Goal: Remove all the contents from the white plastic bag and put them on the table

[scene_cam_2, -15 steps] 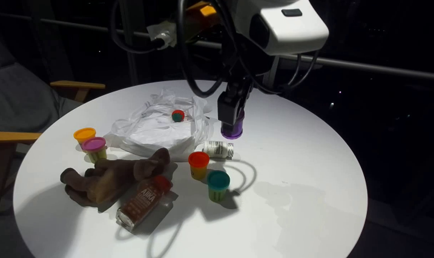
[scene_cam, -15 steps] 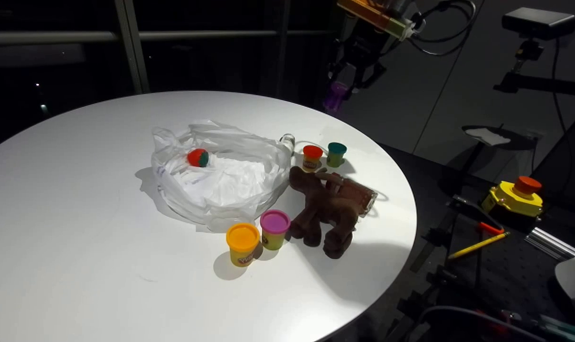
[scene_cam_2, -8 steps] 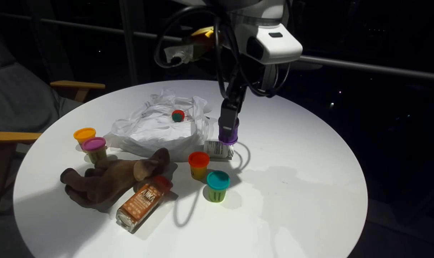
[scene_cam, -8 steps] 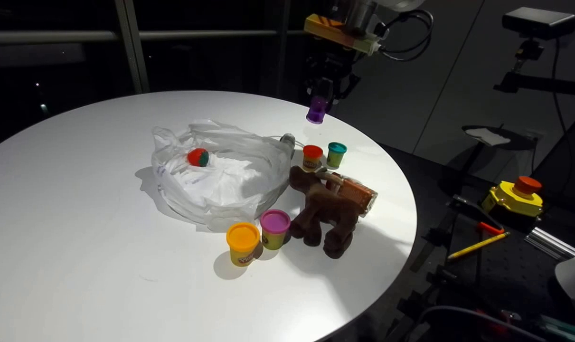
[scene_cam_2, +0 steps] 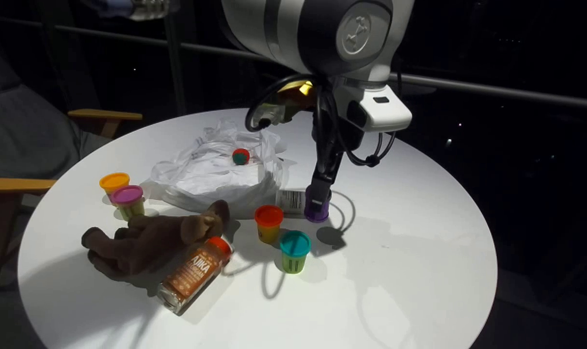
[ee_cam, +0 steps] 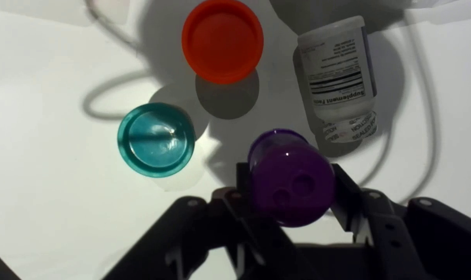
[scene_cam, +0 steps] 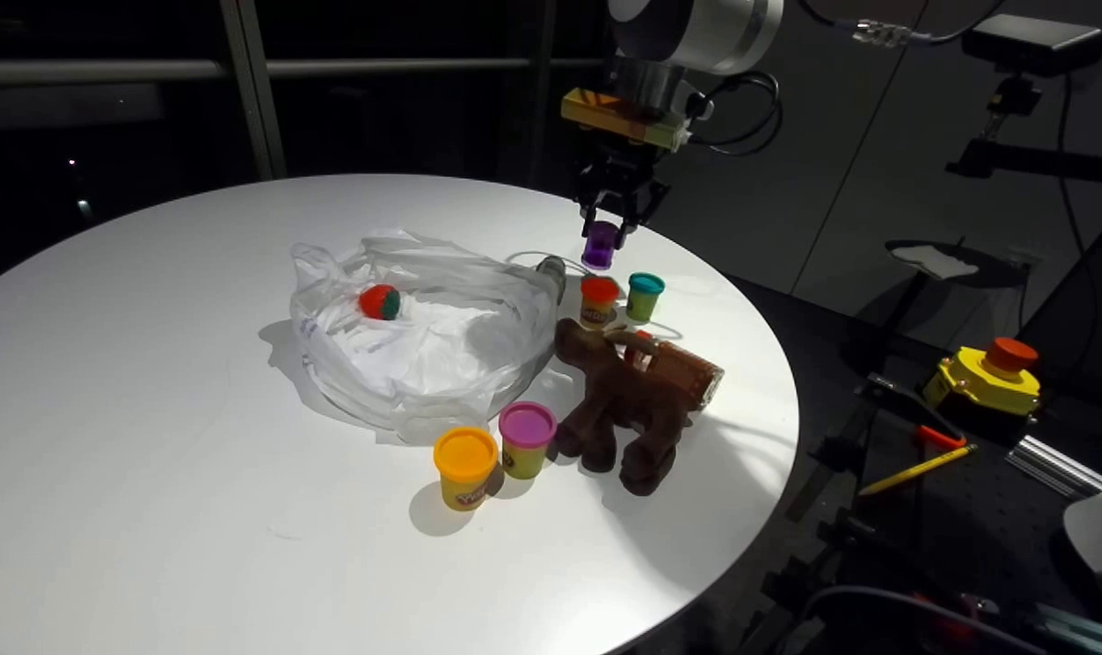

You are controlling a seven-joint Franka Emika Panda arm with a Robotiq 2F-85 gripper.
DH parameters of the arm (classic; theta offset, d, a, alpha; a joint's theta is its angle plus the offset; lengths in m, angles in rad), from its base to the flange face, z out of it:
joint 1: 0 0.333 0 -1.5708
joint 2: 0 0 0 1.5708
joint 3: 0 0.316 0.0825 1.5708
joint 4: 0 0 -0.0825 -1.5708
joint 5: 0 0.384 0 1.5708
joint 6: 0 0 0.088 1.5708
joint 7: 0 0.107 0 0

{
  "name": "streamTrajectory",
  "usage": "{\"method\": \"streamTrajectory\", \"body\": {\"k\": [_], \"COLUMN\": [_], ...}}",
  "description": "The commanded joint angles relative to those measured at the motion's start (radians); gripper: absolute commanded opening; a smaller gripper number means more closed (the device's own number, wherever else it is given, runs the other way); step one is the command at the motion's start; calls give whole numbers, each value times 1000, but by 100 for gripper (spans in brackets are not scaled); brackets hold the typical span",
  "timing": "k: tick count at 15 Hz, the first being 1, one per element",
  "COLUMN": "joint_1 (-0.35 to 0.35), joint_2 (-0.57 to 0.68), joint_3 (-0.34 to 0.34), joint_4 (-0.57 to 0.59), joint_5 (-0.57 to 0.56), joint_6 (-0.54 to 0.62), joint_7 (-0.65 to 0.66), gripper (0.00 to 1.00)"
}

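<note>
Lowering the purple tub (ee_cam: 291, 188), gripped in my end effector (scene_cam: 606, 231), I bring it close over the counter (scene_cam: 196, 509), near the white bottle (ee_cam: 336, 74); a second ago it hung higher, so release seems close. One red-and-green ball (scene_cam: 379, 302) remains in the white plastic bag (scene_cam: 446, 409). The jar (scene_cam_2: 194, 274) reads "AJIKA"; the white bottle, "Supplement Facts".

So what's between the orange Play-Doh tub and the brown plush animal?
A magenta-lidded tub stands between the orange tub and the plush animal; both exterior views show it.
</note>
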Motion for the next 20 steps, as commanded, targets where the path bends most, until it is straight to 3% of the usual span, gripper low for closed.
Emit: {"method": "streamTrajectory", "body": {"k": [1, 7, 8, 9, 11, 13, 16, 20], "joint_1": [-32, -21, -8, -3, 11, 37, 77, 151], "joint_2": [62, 141, 131, 108, 64, -10, -125, -208], "joint_3": [31, 15, -1, -8, -26, -43, -36, 40], "joint_4": [63, 107, 104, 89, 61, 21, -21, 12], "joint_5": [79, 85, 69, 63, 44, 5, -59, -141], "joint_6": [-8, -13, -6, 3, 17, 3, -28, -159], "joint_7": [-34, -19, -1, -2, 4, 6, -1, -25], "gripper": [25, 25, 43, 75, 81, 97, 100, 100]}}
